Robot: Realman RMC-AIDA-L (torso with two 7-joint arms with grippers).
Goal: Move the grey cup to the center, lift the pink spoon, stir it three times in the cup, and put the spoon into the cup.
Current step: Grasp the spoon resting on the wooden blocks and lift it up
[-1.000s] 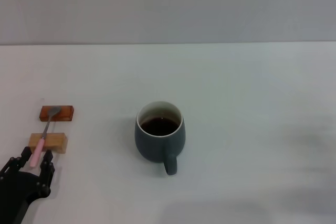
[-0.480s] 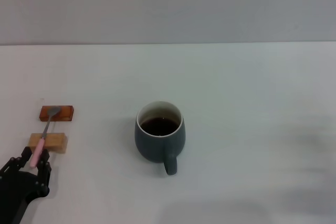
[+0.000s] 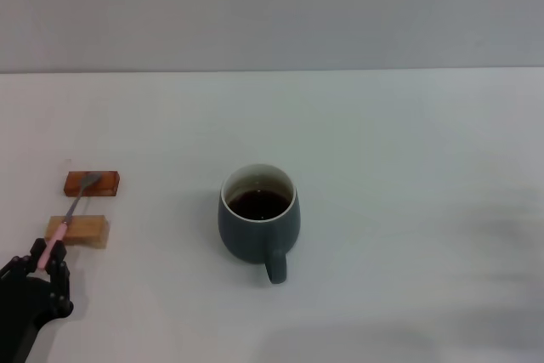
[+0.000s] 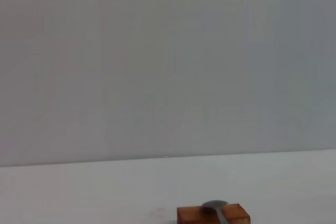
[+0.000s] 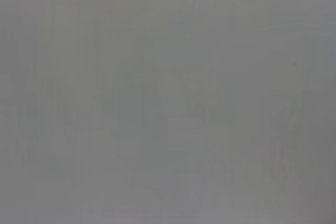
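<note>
The grey cup (image 3: 259, 223) stands mid-table with dark liquid inside and its handle toward me. The pink spoon (image 3: 70, 214) lies across two small wooden blocks, its metal bowl on the far one and its pink handle reaching toward me. My left gripper (image 3: 40, 263) is at the table's near left corner, with its fingers closed around the tip of the handle. In the left wrist view the spoon's bowl (image 4: 215, 206) rests on the far block (image 4: 212, 215). My right gripper is out of view.
The reddish far block (image 3: 92, 183) and the pale near block (image 3: 77, 230) sit at the left, about a hand's width from the cup. The white table ends at a grey wall behind. The right wrist view shows only plain grey.
My left gripper has shifted slightly to the left. The spoon's handle end has swung left with it, while the bowl stays on the far block. The cup has not moved.
</note>
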